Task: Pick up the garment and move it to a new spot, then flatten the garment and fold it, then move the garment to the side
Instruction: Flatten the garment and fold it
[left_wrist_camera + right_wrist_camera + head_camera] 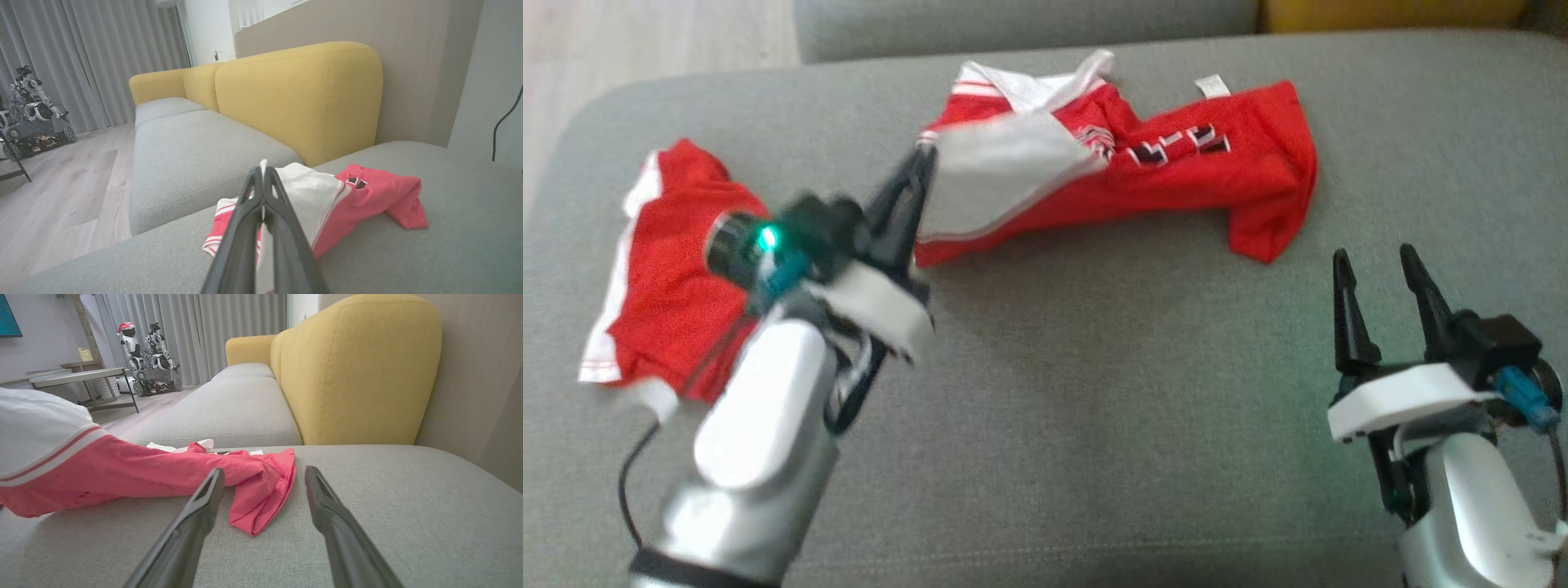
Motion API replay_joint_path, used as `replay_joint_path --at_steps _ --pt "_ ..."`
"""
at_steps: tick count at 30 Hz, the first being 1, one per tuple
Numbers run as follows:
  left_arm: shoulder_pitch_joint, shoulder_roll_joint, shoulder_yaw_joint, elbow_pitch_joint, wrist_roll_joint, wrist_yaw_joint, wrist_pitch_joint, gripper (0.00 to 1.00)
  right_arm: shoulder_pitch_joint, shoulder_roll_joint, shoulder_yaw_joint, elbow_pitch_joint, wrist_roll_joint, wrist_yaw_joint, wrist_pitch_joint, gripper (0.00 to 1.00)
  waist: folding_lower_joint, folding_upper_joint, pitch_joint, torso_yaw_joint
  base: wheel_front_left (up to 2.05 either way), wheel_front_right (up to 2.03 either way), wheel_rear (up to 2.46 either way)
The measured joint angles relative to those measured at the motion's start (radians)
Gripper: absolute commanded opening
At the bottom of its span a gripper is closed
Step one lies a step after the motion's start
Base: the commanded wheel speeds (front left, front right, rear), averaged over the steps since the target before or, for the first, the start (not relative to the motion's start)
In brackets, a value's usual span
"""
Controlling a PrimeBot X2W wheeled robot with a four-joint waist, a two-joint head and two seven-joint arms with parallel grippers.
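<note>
In the head view, your left end effector (925, 162) has its fingers pressed together on the white panel at the left end of the garment (1176, 188). The left wrist view confirms it: the two fingers meet at the tips with white cloth pinched between them. Your right end effector (1374, 260) stands wide open with nothing in it, over the grey seat (1094, 425) just beside the garment's right end. In the right wrist view, that red corner lies beyond its spread fingers and apart from them.

From the head view you get the top side: dark lettering across the red cloth, a white tag at the far edge, and a red-and-white bunch (662, 278) partly behind your left arm. You cannot tell whether it joins the rest. The wrist views add the yellow backrest (298, 94) behind the seat and another robot (147, 355) on the floor by the curtains.

The garment is red with white trim. It lies crumpled, drawn out lengthwise across the seat's far half, its right end in a loose fold.
</note>
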Motion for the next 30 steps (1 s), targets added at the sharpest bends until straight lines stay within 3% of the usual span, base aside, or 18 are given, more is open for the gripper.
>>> replay_joint_path --at_steps 6,14,21,30 --pt "0.124 0.048 -0.055 -0.107 0.04 0.004 0.008 0.0 0.04 0.001 -0.012 0.019 0.0 0.0 0.01 1.0 0.0 0.0 -0.043 0.026 0.0 0.0 0.0" --pt "0.186 0.116 0.011 -0.145 0.039 0.099 0.02 0.0 0.052 0.002 -0.013 0.021 0.0 0.0 0.022 1.0 0.0 0.0 -0.074 0.041 0.0 0.0 0.0" --pt "0.257 0.12 -0.085 -0.152 0.073 0.072 0.048 0.0 0.061 0.002 -0.013 0.022 0.0 0.0 0.04 1.0 0.0 0.0 -0.095 0.044 0.0 0.0 0.0" --pt "0.351 0.115 -0.182 -0.036 0.094 0.045 0.099 0.0 0.074 0.004 -0.025 0.019 -0.006 0.0 0.053 1.0 0.0 0.0 -0.101 0.041 0.0 0.0 0.0"
